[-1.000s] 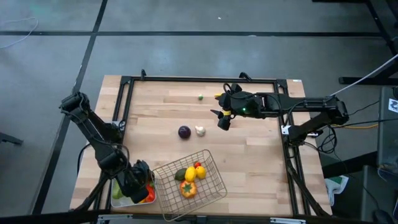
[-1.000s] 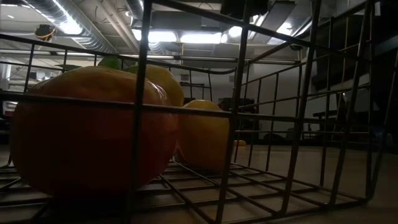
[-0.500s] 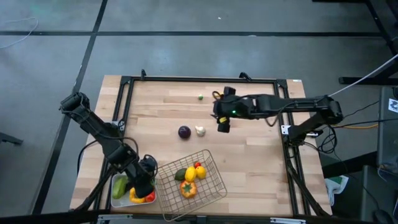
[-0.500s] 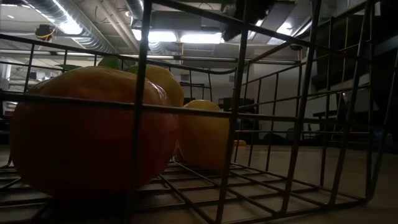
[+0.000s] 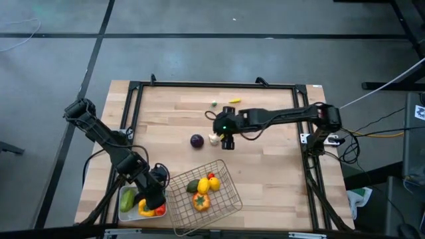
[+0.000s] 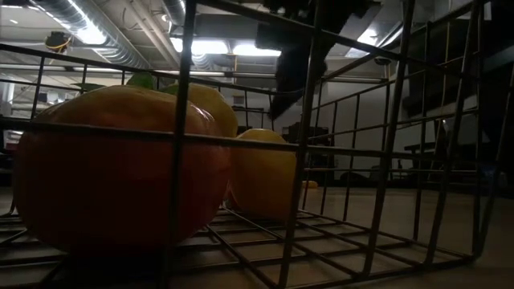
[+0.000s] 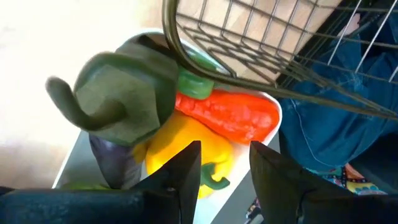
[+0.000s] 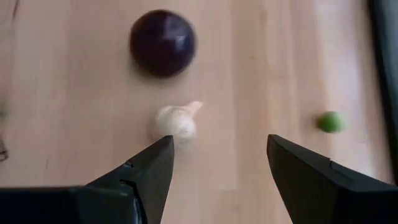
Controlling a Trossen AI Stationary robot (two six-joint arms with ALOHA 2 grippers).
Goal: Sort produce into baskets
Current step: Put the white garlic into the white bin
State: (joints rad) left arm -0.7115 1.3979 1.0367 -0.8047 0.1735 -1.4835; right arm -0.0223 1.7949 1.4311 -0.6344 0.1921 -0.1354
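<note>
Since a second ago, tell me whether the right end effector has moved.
Yes. In the high view the right end effector has swung leftward across the table, from off to the right of the garlic to right beside it, fingers open.

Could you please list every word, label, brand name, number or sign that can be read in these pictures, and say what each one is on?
None: no readable text shows in any view.
The square bronze-brown wire-mesh basket, the white rounded shallow tray, the light wooden table and the produce carry no visible lettering.
The hall behind the table in the low view shows no legible sign.
</note>
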